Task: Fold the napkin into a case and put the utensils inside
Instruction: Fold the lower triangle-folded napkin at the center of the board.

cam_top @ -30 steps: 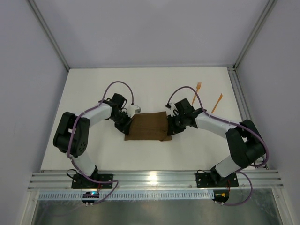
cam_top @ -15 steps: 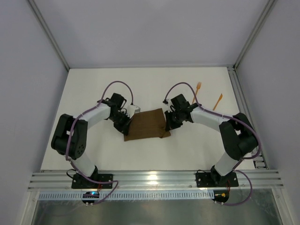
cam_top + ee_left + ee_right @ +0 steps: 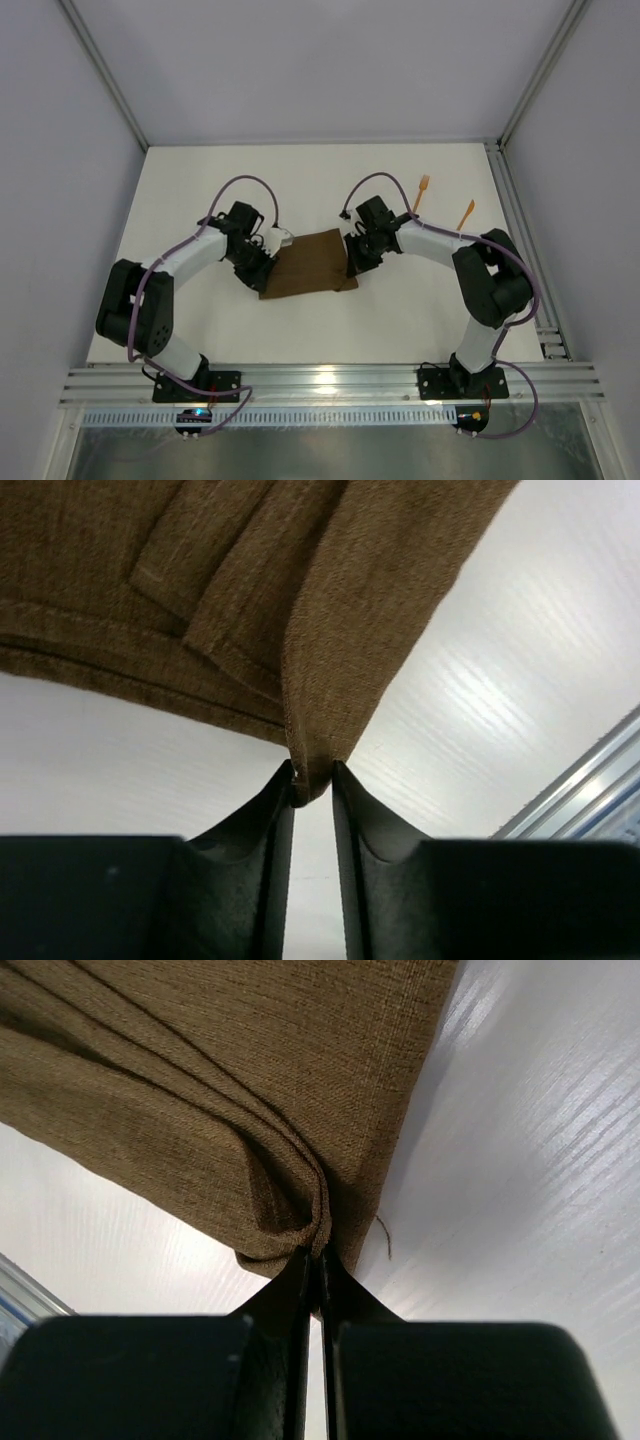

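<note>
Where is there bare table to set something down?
Bare patches: the far left corner of the table, and the near strip between the napkin and the rail. Crowded: the middle, around both end effectors, and far right, where the fork and knife lie.
</note>
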### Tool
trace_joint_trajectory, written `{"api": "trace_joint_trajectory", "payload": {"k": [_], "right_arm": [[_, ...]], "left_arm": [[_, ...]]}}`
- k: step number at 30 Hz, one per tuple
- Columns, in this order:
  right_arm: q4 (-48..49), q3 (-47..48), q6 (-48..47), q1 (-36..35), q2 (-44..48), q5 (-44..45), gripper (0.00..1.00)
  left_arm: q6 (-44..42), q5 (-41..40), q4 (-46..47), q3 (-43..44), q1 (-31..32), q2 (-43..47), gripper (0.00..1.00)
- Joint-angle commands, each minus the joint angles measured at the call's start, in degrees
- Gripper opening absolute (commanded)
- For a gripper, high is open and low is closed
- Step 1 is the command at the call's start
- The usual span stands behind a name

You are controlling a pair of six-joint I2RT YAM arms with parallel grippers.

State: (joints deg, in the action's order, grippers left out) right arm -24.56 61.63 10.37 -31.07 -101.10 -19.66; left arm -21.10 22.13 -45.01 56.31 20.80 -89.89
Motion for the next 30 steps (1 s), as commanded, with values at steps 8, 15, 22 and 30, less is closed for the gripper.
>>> {"api": "trace_joint_trajectory", "payload": {"k": [8, 15, 22, 30], "right_arm": [[-0.49, 3.85, -0.61, -0.31, -2.61, -0.03, 0.05], [-1.98, 5.87, -0.44, -0.40, -2.26, -0.11, 0.05], [-2.42, 7.98, 0.44, -0.48, -2.79, -2.05, 0.03], [-0.06, 5.88, 0.96, -0.57, -2.70, -3.72, 0.03]], "left_arm": [[3.88, -12.38, 0.90, 10.46, -1.99, 2.86, 0.37], [2.65, -1.57, -2.36, 11.98, 4.33, 1.21, 0.28], [6.15, -0.16, 6.41, 7.05, 6.54, -3.01, 0.27], [14.86, -2.69, 15.40, 17.68, 1.53, -10.73, 0.33]]}}
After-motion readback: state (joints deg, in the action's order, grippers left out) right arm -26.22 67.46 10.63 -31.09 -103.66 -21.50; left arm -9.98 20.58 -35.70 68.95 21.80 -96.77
